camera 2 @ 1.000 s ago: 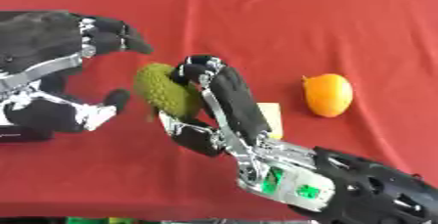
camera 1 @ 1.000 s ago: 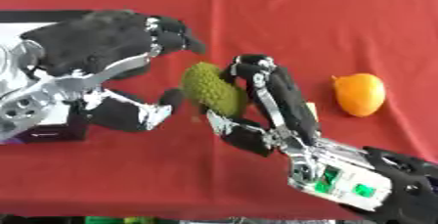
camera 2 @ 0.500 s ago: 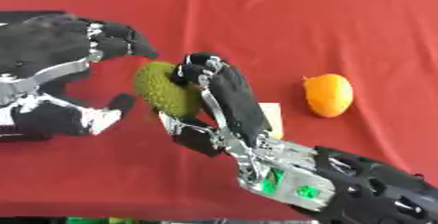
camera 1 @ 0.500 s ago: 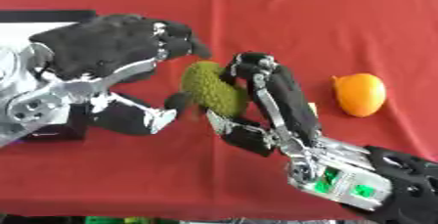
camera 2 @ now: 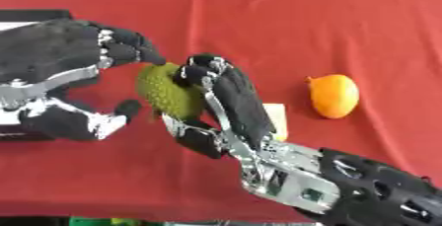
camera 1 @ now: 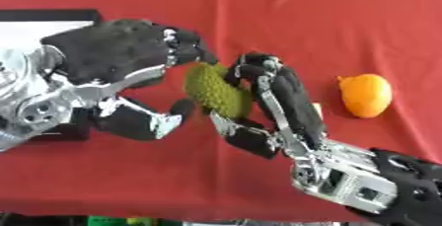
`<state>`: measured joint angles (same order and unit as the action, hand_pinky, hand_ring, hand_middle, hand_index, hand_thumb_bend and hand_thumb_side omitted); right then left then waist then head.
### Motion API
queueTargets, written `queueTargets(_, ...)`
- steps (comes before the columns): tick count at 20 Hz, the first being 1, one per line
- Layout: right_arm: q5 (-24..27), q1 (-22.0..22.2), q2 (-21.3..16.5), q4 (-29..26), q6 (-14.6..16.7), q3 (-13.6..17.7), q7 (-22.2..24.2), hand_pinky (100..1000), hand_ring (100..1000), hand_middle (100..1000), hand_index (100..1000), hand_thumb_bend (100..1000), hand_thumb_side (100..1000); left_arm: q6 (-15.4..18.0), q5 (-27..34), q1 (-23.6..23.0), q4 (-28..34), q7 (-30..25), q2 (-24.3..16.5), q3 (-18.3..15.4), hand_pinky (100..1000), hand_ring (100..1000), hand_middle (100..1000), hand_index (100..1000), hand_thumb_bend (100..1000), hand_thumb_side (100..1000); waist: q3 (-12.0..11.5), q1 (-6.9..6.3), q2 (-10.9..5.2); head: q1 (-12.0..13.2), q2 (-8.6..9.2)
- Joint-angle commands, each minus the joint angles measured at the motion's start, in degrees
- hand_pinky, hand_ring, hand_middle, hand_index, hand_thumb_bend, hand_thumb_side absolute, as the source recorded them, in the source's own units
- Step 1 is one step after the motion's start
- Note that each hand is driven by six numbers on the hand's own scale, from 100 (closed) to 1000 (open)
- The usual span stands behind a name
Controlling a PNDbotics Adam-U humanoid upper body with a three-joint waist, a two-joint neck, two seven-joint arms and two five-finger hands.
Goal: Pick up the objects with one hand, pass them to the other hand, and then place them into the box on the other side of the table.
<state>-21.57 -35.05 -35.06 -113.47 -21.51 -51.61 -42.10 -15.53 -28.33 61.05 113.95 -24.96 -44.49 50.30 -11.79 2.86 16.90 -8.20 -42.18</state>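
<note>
Red cloth [camera 1: 328, 27] covers the whole table, and near the middle of it the two robot hands meet around a bumpy green fruit [camera 1: 216, 91].

A second ago the left hand was further from the fruit. Now it has come closer, and its curled fingers [camera 1: 186, 50] sit right at the top of the fruit. Its thumb [camera 1: 160, 121] has moved in too and now points at the lower side of the fruit, just beside it. I cannot tell if the thumb touches yet.

The right hand [camera 1: 268, 106] has not moved. It still holds the green fruit, with its long fingers bent over the right side and its thumb tucked under the bottom. The fruit is held up between both hands, tilted a little.

The left hand [camera 1: 112, 62] is almost fully open, around the top left of the fruit.

An orange fruit [camera 1: 366, 94] lies on the cloth toward the right edge, well apart from the hands. It has stayed in its place.

A black and white box [camera 1: 43, 20] shows at the left edge, behind the left hand.
</note>
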Motion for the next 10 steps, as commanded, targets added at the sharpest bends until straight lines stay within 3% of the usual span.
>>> queueTargets(1, -0.72, -0.88, -1.17, -1.13, -2.45, 0.27, -3.42, 233, 604, 385, 399, 158, 100, -0.01, -1.21, 1.12, 0.64, 0.56, -0.22, -0.29, 800, 791, 814, 912, 149, 311, 0.03, -0.4, -1.3, 0.02, 0.0)
queueTargets(10, -0.62, -1.01, -1.14, -1.13, -0.49, 0.15, -4.08, 242, 601, 378, 392, 152, 100, -0.13, -3.22, 0.9, 0.64, -0.28, 0.49, 0.66, 802, 793, 814, 910, 178, 328, 0.14, -0.55, -1.25, 0.19, 0.12)
